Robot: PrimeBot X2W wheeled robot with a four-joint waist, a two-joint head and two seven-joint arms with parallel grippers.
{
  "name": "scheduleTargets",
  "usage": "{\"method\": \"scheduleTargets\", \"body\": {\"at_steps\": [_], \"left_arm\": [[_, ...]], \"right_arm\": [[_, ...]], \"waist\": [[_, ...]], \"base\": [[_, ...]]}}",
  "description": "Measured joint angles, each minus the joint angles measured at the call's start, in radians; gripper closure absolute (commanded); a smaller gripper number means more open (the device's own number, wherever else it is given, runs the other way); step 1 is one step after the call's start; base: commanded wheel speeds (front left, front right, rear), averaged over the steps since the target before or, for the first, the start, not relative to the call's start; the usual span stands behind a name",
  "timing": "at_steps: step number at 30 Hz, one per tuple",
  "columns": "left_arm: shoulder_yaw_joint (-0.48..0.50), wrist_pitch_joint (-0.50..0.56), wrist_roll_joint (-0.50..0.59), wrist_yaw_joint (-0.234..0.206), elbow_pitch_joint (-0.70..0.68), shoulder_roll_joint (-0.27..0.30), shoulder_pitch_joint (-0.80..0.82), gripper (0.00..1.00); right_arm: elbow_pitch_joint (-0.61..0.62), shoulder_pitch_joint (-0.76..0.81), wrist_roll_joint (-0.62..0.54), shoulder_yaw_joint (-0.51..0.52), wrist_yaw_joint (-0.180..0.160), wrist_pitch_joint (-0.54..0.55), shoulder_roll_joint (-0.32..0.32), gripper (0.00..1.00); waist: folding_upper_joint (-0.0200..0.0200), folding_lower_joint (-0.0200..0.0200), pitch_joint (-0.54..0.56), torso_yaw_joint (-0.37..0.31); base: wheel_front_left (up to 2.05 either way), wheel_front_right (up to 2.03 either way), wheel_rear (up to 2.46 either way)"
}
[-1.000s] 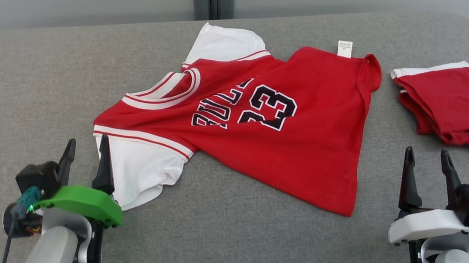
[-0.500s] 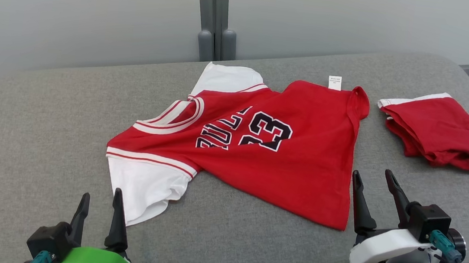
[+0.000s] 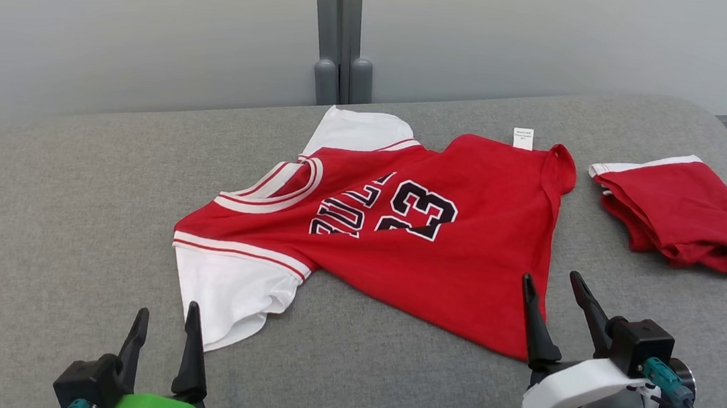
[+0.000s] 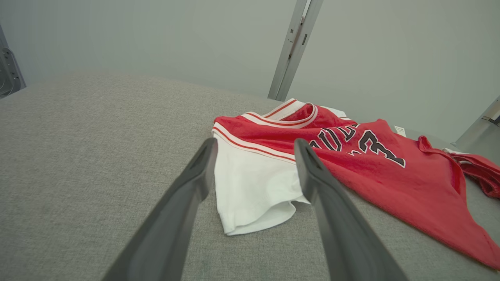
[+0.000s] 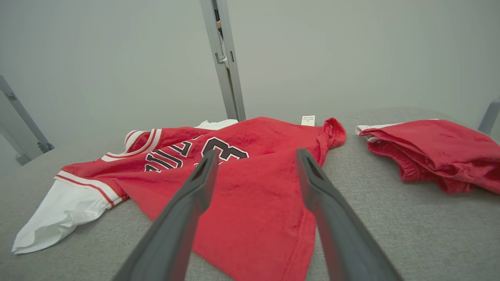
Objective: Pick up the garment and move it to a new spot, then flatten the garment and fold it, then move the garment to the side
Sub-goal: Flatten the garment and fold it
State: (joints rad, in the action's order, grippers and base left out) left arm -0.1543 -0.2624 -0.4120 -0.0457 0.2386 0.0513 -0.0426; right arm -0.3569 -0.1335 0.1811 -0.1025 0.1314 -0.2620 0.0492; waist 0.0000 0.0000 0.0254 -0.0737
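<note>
One jersey (image 3: 401,235), long axis left-right, collar leftward (hem right); one folded red garment (image 3: 687,211) beside. Left gripper (image 3: 167,310), right gripper (image 3: 550,278): released.

Left hand (image 3: 164,321), right hand (image 3: 549,292): fingers spread, empty.

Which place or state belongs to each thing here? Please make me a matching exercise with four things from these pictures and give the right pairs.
Things:
1. jersey
2. folded red garment
3. white label
4. left end effector

Places or states:
A. open, close to the near white sleeve
B. sticking out at the jersey's far edge
C. spread out in the middle of the grey surface
D. on the right part of the surface, apart from the jersey

Pairs: 1-C, 2-D, 3-B, 4-A
</note>
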Motion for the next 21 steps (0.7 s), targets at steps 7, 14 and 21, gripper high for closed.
{"method": "scheduleTargets", "body": {"at_steps": [7, 14, 21], "left_arm": [[-0.002, 0.000, 0.001, -0.003, 0.000, -0.001, -0.007, 0.00], [-0.004, 0.000, 0.001, -0.005, 0.015, -0.001, -0.007, 0.00], [-0.010, 0.116, -0.009, -0.023, 0.152, 0.010, 0.063, 0.00]], "right_arm": [[-0.005, -0.002, 0.002, -0.008, 0.000, 0.000, 0.000, 0.00], [-0.017, -0.004, 0.000, -0.005, 0.000, 0.000, 0.000, 0.00], [-0.079, -0.003, -0.007, -0.016, 0.000, 0.000, 0.000, 0.00]], "waist": [[0.0000, 0.0000, -0.001, 0.002], [0.0000, 0.0000, -0.010, 0.001], [0.0000, 0.0000, -0.032, 0.004]], "base": [[0.00, 0.00, 0.00], [0.00, 0.00, 0.00], [0.00, 0.00, 0.00]]}}
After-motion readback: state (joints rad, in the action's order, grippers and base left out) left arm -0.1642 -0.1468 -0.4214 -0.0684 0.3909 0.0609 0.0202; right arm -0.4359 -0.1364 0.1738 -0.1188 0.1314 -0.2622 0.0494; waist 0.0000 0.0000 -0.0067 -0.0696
